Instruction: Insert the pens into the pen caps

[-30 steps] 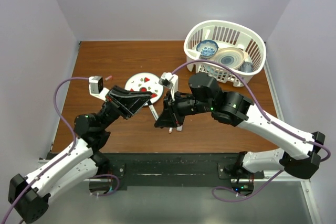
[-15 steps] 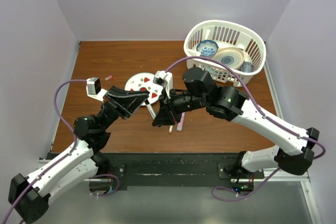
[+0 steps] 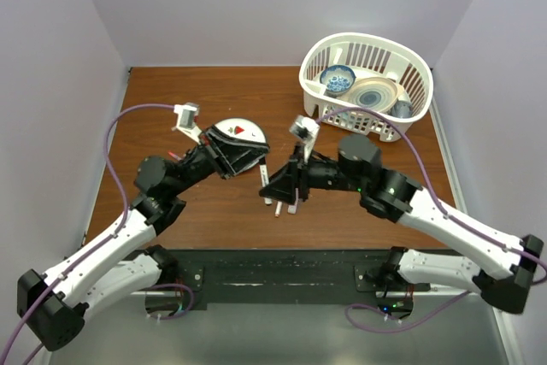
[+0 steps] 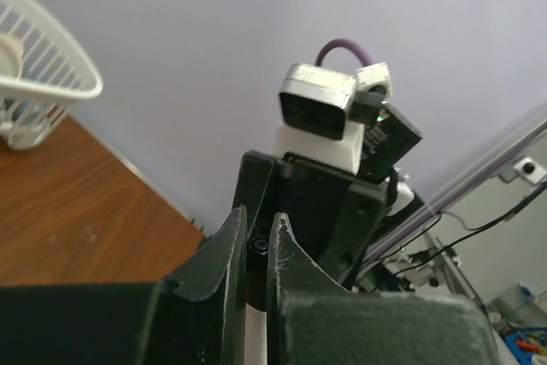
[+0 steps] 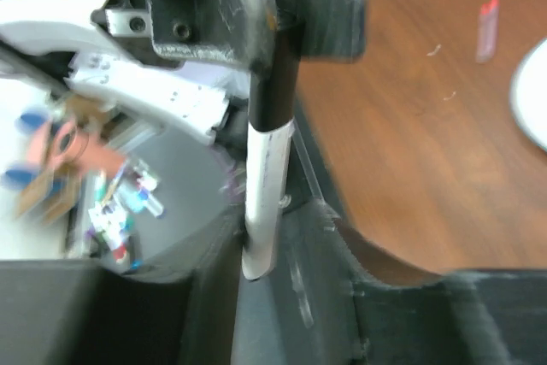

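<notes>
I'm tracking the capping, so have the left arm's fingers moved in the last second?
Yes. The left fingers shifted toward the basket and now cover most of the plate.

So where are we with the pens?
Nothing looks finished yet. In hand: the right gripper has let go of the white pen, and the left gripper holds a dark cap over its tip; I cannot tell if it is fully seated. Left: the pink pen lies on the table, and a reddish piece lies farther off.
</notes>
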Available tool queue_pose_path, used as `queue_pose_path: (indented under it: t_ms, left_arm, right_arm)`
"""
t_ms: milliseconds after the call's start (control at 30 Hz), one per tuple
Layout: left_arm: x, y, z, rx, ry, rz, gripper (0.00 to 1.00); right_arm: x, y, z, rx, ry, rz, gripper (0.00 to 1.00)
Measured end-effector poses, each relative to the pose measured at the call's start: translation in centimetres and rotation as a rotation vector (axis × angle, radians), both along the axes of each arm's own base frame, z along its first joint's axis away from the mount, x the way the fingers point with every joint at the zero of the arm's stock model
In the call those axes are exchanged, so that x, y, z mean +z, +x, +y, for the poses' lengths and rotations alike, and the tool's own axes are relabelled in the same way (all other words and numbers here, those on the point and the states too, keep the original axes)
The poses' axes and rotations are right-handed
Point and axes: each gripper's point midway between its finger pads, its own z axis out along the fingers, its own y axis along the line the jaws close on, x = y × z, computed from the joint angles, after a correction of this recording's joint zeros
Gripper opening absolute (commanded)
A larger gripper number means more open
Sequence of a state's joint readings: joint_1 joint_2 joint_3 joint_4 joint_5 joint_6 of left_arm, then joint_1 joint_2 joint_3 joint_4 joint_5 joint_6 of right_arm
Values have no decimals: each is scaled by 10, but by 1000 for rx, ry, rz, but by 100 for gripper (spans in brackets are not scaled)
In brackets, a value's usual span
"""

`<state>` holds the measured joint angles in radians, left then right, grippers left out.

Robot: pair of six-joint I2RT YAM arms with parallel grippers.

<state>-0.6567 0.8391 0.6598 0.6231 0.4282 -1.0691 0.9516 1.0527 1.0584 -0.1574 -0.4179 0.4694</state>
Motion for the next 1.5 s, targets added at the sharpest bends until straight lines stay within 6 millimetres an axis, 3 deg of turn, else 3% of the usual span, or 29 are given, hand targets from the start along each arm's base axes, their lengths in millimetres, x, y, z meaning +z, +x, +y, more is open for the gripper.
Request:
queue_pose_path:
  t_ms: [100,200,300,400,500,600,733,933,1133,1267,1500]
  left_arm:
    - [-25,6,-9,-23,107,67,0]
    - [-47,17,-14,-8,200,122,0]
    - [-69,33,-17,38,286,156,0]
    - [-106,57,-18,121,393,210,0]
    - [-153,80,-14,208,495,287,0]
    - [-204,95,-7,278,600,359,0]
    - [-257,111,0,349,719,437,0]
    - [-297,121,3,388,778,477,1]
    - [-330,126,1,385,819,517,12]
    - [-338,128,1,395,826,534,42]
    - [-338,129,6,418,861,568,56]
  right_arm:
    - [-13,-3,-28,-80,58,3,67]
    - [-22,-19,-60,-128,113,17,74]
    - [-20,-32,-83,-160,174,21,83]
    - [-5,-38,-102,-206,244,6,92]
    - [-3,-37,-109,-239,245,15,98]
    - [-16,-32,-107,-260,194,44,99]
    - [-31,-28,-104,-272,138,76,99]
    - [-37,-24,-103,-292,107,90,99]
    - [-33,-22,-103,-300,102,88,99]
    - [-33,-21,-103,-300,101,88,99]
    - [-28,-22,-103,-300,106,87,98]
